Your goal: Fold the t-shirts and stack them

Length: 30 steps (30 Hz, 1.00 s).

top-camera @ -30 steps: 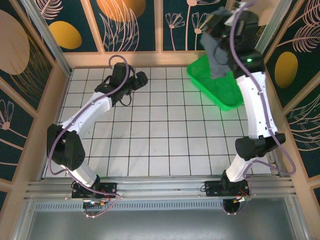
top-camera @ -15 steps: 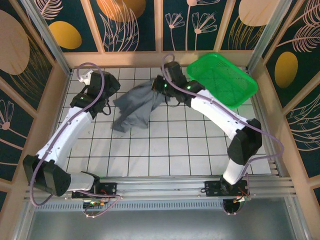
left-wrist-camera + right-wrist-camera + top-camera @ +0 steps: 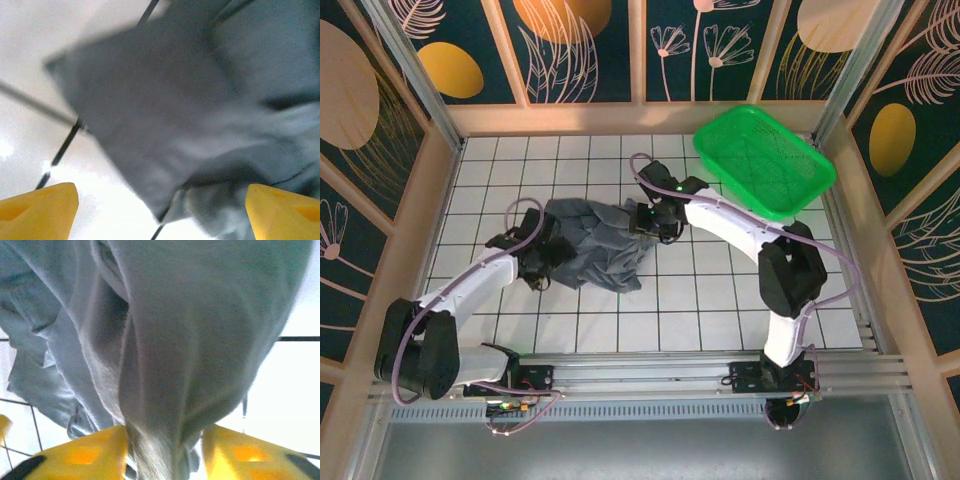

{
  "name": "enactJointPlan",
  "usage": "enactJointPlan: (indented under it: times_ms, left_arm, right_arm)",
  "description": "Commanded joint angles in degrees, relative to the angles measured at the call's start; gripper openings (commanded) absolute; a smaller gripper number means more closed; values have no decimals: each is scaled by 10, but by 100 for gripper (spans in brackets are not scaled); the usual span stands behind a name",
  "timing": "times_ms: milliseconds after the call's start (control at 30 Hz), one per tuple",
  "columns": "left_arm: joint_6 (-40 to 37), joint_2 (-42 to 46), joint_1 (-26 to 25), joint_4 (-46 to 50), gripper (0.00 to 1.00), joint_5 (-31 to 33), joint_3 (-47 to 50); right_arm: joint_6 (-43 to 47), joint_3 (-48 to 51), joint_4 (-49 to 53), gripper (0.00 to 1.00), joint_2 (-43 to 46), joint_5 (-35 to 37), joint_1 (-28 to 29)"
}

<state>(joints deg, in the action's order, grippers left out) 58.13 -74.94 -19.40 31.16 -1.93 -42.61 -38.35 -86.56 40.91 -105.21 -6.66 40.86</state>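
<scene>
on the tiles [image 3: 692, 300], a bunched t-shirt [image 3: 595, 252] — right pincer [image 3: 165, 452] clamping its edge.

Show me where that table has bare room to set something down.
Widest bare table lies along the near edge, between the t-shirt and the arm bases; the far left corner is free too. Crowded: the middle, around the left gripper and right gripper, and the green basket at far right.

White tiled floor [image 3: 700, 300] with dark grid lines inside wood-framed teal walls [image 3: 590, 60] with orange and cream leaf prints.
</scene>
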Motion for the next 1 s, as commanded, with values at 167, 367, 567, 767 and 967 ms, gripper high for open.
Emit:
enactJointPlan:
  times_ms: [167, 367, 567, 767, 967]
  left_arm:
    - [127, -76, 0, -172, 82, -142, 43]
    - [135, -168, 2, -210, 39, -125, 5]
    - [76, -172, 54, -152, 0, -51, -27]
    - [-11, -199, 145, -134, 0, -51, -96]
    - [-71, -299, 184, -128, 0, -65, -224]
  right_arm:
    - [101, -7, -16, 57, 10, 88, -54]
    - [172, -95, -52, 57, -94, 46, -66]
    - [171, -159, -47, 52, -173, -24, -67]
    - [139, -34, -52, 0, -159, -51, -58]
    - [114, 166, -71, 0, -16, -42, -44]
